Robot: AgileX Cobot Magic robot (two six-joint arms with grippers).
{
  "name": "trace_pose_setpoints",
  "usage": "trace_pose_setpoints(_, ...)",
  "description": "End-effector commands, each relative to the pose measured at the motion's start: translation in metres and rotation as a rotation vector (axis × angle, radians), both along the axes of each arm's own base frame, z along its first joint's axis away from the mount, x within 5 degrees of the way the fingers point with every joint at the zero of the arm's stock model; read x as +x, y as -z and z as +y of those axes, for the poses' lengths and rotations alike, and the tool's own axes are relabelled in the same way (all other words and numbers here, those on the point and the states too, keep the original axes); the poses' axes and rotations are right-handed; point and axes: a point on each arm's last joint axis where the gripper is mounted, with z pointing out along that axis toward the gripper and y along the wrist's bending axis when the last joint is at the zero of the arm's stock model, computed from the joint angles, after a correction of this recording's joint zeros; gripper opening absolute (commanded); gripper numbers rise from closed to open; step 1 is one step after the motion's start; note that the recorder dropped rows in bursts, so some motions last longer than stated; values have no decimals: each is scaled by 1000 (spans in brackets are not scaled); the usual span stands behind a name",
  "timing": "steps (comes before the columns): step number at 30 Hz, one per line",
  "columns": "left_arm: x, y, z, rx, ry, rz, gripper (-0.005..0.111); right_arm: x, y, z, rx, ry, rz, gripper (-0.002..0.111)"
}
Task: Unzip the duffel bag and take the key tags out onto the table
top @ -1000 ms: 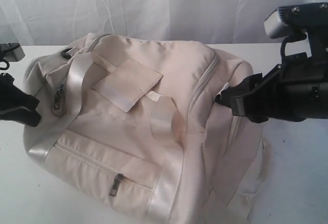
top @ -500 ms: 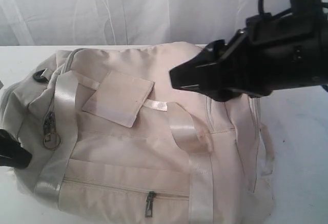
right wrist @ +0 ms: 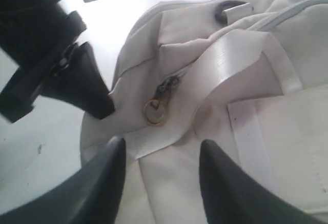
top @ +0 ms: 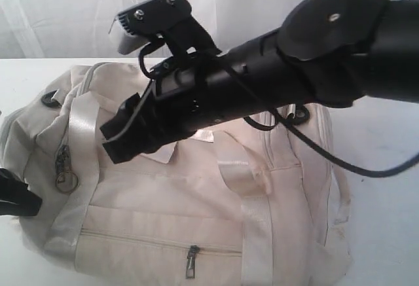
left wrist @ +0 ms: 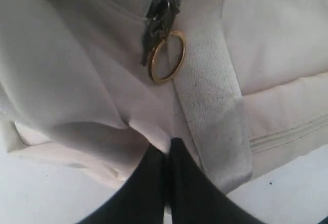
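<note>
**Bag zipped shut; right gripper poised over the ring pull**

Tabletop (top: 386, 188): white, carries the bag.

Duffel bag (top: 196, 201): cream cloth, lying flat, zip closed. Judged soft, limp and light. The satin straps are likely slippery, and the cloth will drag unless pinned.

Right gripper (right wrist: 162, 144): jaws apart, empty, hovering over the bag's end on the left arm's side.

Left gripper (left wrist: 166, 149): jaws together at that end's lower edge. Whether cloth is pinched cannot be told.

Brass ring pull (left wrist: 166, 57): small and rigid, lying against a strap. Judged the best hold.

Key tags: not visible, presumably inside.
</note>
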Motion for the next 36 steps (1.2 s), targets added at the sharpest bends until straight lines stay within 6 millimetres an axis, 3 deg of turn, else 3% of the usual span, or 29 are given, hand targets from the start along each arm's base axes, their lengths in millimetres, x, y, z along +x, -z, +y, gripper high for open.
trace_pose_setpoints(1,-5,-1,-3,-38,10,19,0,4,7,19,-12,-84,21,46)
trace_pose_setpoints(7,-2,-3,-5,-79,-21,0,0,-8,33,35,-108,-439,-240,47)
trace_pose_setpoints(10,-2,-4,-5,-76,-12,-12,0,-14,46,50,-135,-489,-370,59)
trace_pose_setpoints(26,-3,-8,-7,-96,2,-43,0,-18,96,91,-243,-319,-533,62)
trace_pose_setpoints(36,-4,-9,-7,-93,4,-47,0,-14,99,115,-218,-255,-562,62)
